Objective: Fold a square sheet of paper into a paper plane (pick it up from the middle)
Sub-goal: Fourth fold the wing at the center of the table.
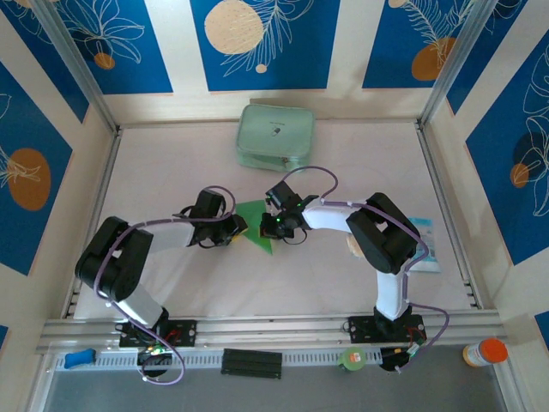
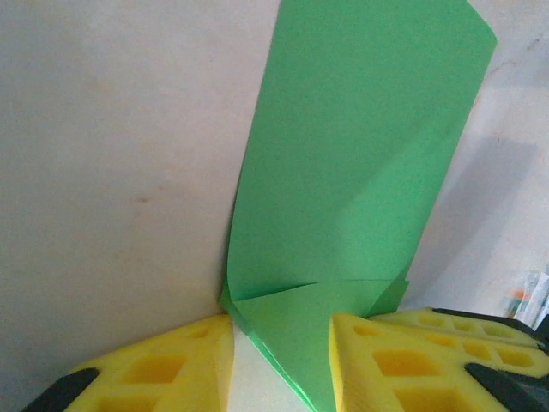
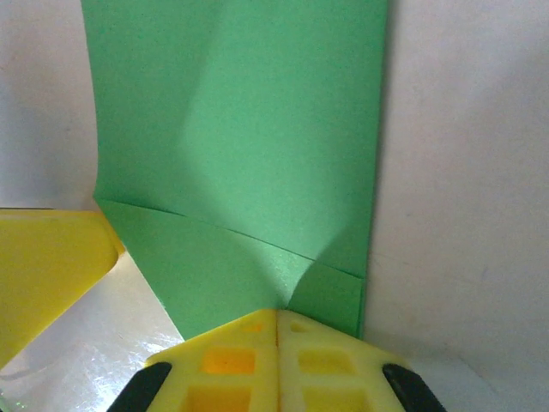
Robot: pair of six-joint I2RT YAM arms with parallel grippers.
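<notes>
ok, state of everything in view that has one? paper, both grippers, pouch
square sheet of paper: partly folded, one flap creased over, not yet a plane
right gripper: shut on the sheet's edge
left gripper: open, the sheet's folded end between its fingers
mint zip pouch: closed, lying flat at the far side

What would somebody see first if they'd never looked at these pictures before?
The bright green sheet of paper, partly folded, in the middle of the table. The right gripper is pinched shut on its edge, and the left gripper has its yellow fingers apart with paper between them. Farther back lies a pale mint zip pouch.
</notes>
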